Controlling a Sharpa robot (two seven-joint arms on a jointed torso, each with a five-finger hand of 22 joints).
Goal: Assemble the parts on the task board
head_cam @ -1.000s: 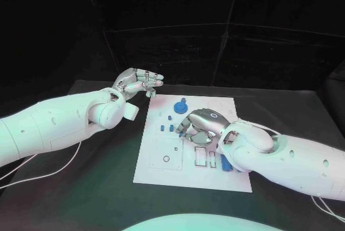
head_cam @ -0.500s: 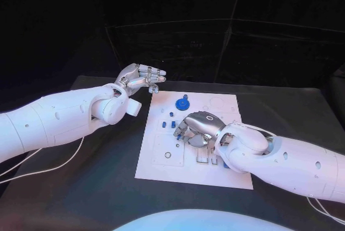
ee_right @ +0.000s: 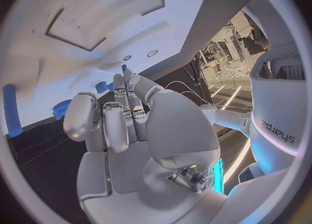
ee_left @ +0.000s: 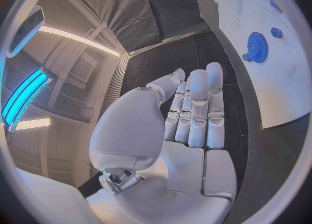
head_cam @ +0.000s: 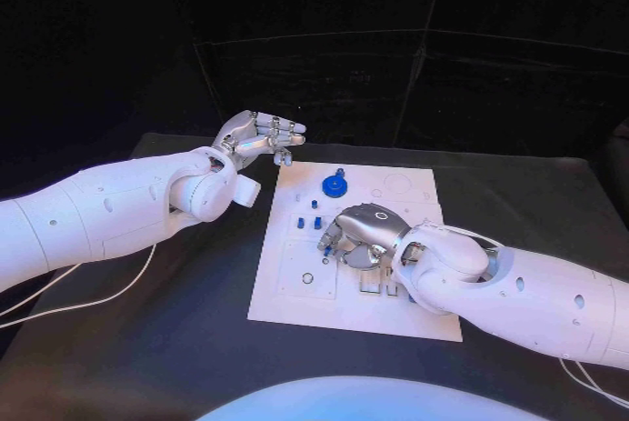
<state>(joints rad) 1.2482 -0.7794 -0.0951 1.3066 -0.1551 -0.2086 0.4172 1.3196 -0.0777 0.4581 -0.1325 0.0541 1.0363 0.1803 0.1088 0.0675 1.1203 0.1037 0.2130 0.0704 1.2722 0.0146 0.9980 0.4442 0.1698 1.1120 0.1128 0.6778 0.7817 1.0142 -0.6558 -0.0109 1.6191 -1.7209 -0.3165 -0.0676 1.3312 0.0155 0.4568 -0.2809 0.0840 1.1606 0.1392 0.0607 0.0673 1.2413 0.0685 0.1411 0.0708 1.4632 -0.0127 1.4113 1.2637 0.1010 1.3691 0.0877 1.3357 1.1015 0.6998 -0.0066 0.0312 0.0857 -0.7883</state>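
1. The task board (head_cam: 295, 289) lies in the middle of the black table (head_cam: 171, 348); a blue gear (head_cam: 334, 186) stands near its far edge, and small blue pegs (head_cam: 305, 223) stand left of centre.
2. The right hand (head_cam: 362, 236) hovers low over the board's middle, fingers curled downward; whether it holds a part I cannot tell.
3. The left hand (head_cam: 257, 137) is raised beyond the board's far-left corner, fingers curled in with nothing in them.
4. Bare table lies left of the board.
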